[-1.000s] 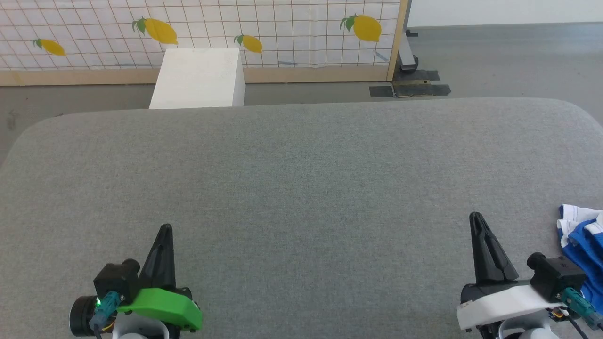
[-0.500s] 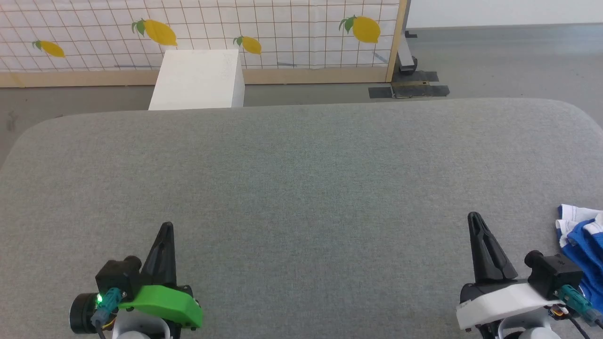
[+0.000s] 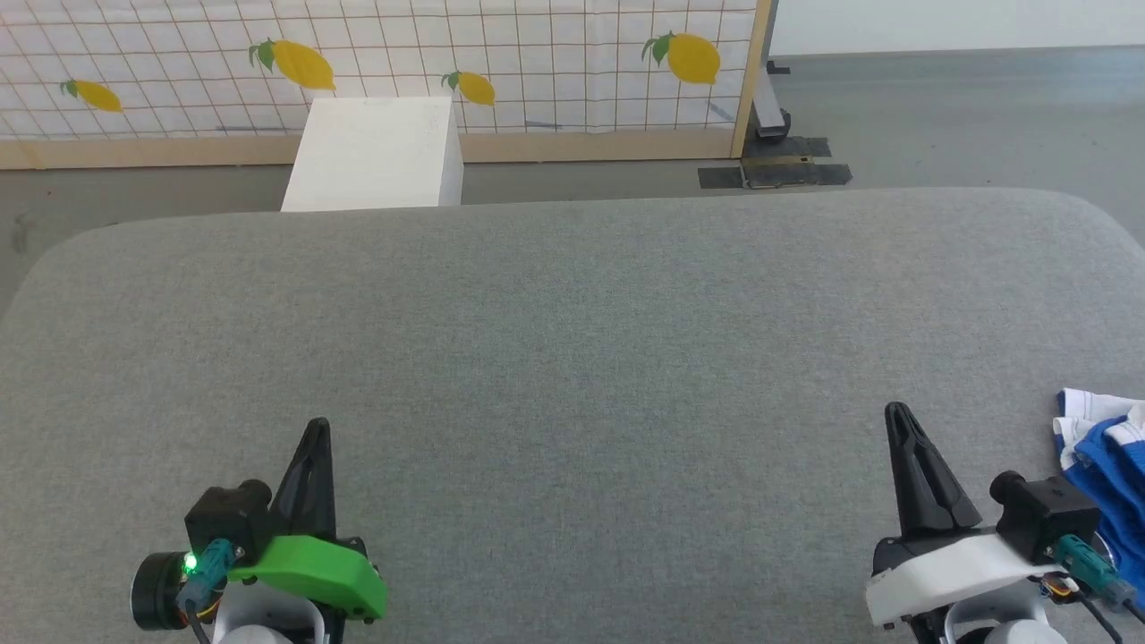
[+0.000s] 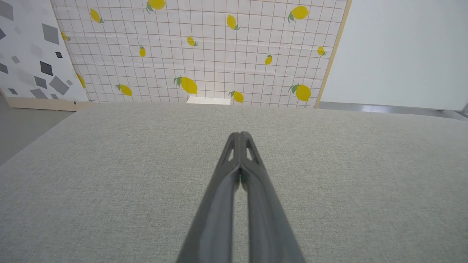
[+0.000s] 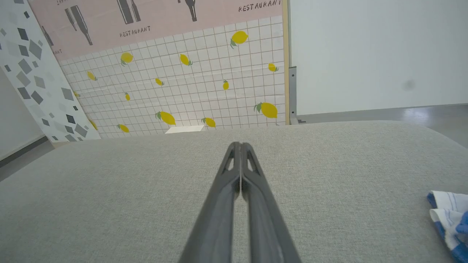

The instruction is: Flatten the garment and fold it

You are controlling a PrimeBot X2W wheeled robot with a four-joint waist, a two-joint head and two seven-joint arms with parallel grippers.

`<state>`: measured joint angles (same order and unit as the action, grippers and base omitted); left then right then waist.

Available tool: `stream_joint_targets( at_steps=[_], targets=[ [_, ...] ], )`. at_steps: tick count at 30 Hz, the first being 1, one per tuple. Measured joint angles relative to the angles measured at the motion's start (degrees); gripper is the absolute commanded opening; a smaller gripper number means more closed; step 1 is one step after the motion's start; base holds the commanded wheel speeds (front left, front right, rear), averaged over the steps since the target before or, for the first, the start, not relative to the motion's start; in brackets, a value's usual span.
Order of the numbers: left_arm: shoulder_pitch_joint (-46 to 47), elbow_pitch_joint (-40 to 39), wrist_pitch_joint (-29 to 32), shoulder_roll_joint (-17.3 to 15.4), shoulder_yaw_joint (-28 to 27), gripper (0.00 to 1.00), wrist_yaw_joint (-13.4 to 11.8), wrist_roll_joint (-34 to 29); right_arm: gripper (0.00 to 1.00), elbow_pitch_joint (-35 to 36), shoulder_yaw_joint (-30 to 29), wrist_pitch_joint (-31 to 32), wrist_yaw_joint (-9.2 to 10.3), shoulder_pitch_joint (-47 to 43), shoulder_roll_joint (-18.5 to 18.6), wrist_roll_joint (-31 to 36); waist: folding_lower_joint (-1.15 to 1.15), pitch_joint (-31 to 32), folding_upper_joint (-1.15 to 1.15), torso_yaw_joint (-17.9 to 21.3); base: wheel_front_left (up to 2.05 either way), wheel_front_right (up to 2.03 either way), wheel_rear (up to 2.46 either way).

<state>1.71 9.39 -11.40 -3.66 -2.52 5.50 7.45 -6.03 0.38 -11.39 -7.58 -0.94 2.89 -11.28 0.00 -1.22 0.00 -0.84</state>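
Note:
The garment [image 3: 1105, 452] is a crumpled blue and white heap at the right edge of the grey table [image 3: 572, 358], partly cut off by the frame. The right wrist view catches its white-striped corner [image 5: 448, 215] at the lower right. My right gripper [image 3: 897, 411] is shut and empty, hovering just left of the garment without touching it. Its fingertips [image 5: 239, 145] press together over bare cloth surface. My left gripper [image 3: 317, 426] is shut and empty too, low at the near left of the table, with its fingertips [image 4: 239, 135] closed.
A white box [image 3: 376, 152] stands on the floor beyond the table's far edge. Behind it runs a lemon-patterned panel [image 3: 376, 63] with a wooden frame. Black floor plates [image 3: 774, 170] lie at the panel's right end.
The whole head view has shifted slightly, so the camera moved a little. Both grippers stay shut and the garment lies where it was.

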Motion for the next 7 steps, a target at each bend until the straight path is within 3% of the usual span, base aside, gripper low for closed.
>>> stream_joint_targets(
  at_steps=[7],
  targets=[
    [-0.01, -0.68, 0.74, 0.01, 0.19, 0.0, -0.12, -1.07, 0.0, 0.43, -0.01, 0.87, 0.0, 0.0, 0.0, 0.76, 0.0, 0.09, 0.0, 0.06, 0.0, 0.0, 0.0]
  ],
)
